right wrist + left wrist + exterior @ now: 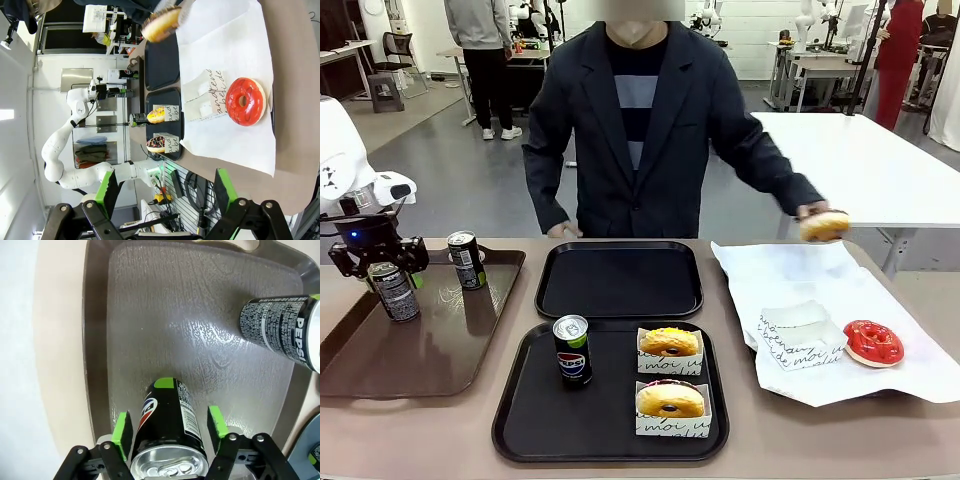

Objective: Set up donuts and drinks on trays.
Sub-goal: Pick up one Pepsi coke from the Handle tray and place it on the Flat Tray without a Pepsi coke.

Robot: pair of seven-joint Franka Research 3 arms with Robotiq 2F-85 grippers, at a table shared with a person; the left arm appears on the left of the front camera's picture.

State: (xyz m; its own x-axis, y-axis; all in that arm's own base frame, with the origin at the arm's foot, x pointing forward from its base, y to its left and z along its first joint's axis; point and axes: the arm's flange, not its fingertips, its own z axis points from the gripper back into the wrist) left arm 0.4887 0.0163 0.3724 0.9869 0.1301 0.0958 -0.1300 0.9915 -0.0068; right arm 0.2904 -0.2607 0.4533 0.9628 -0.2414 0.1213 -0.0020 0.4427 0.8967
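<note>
front view: my left gripper (pixel 380 262) is closing around a black can (pixel 396 291) on the brown tray (pixel 380 370) beside a second can (pixel 466 259), while the near black tray (pixel 520 420) carries a pepsi can (pixel 572 350) and two sleeved donuts (pixel 670 342), the far black tray (pixel 620 282) lies bare, and a person's hand (pixel 808 211) holds a golden donut (pixel 823 227). left wrist view: my green pads (pixel 121 427) flank that can (pixel 167 425) on both sides. right wrist view: my right gripper (pixel 166 187) hangs jaws apart, holding nothing, with a red donut (pixel 244 101) on white paper (pixel 225 145), so roughly half the setup looks done.
</note>
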